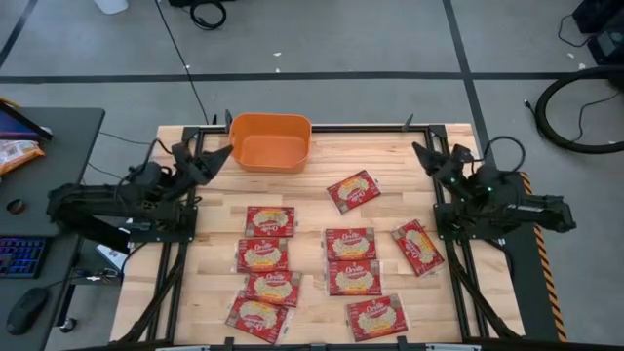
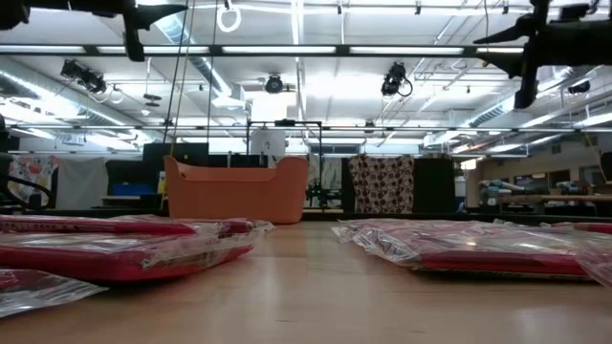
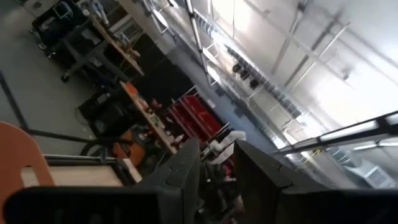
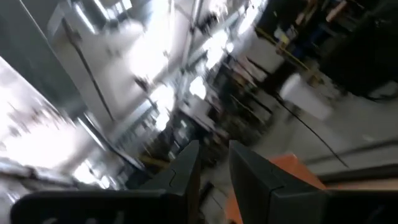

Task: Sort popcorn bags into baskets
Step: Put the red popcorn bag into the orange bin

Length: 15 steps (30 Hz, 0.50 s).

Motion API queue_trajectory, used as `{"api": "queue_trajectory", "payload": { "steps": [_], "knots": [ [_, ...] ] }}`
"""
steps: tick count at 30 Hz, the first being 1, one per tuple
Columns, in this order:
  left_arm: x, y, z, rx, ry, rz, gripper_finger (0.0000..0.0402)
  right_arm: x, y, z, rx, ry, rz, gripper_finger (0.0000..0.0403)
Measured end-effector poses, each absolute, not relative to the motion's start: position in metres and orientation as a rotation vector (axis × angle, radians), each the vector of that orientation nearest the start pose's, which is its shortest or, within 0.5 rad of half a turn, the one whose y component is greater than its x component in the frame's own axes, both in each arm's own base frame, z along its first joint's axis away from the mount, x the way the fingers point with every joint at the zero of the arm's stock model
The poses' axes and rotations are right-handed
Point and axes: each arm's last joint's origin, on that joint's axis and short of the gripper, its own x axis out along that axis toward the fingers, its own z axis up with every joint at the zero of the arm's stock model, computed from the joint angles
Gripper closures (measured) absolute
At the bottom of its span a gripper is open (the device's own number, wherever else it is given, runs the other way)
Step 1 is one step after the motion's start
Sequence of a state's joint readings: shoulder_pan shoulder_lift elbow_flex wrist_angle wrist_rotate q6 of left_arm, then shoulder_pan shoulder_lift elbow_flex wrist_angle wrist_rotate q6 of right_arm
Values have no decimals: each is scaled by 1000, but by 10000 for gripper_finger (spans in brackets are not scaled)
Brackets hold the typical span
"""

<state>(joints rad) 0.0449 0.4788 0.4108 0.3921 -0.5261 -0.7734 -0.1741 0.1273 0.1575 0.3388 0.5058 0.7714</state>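
Both claws, left (image 1: 222, 152) and right (image 1: 421, 152), hang narrowly parted above the table, popcorn bags (image 1: 352, 244) strewn between.

The high view looks straight down on the whole table (image 1: 312, 205). The low view sits at tabletop level, facing across it. Both wrist views tilt upward toward the ceiling. All four share the orange tub (image 1: 270, 141).

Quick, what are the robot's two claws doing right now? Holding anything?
Left gripper: jaws open a little, holding nothing.
Right gripper: jaws open a little, holding nothing.
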Motion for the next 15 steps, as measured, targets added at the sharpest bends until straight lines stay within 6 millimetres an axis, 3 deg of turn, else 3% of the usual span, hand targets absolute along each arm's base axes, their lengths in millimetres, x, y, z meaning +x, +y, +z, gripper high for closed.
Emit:
{"api": "queue_trajectory", "payload": {
  "steps": [6, 15],
  "knots": [
    [125, 27, 313, -805, -398, 520, 295, 100, -29, 261, 695, -262, -528, 313],
    [131, 37, 330, -785, -304, 485, 280, 141, -32, 279, 464, 287, -461, 311]
  ]
}}
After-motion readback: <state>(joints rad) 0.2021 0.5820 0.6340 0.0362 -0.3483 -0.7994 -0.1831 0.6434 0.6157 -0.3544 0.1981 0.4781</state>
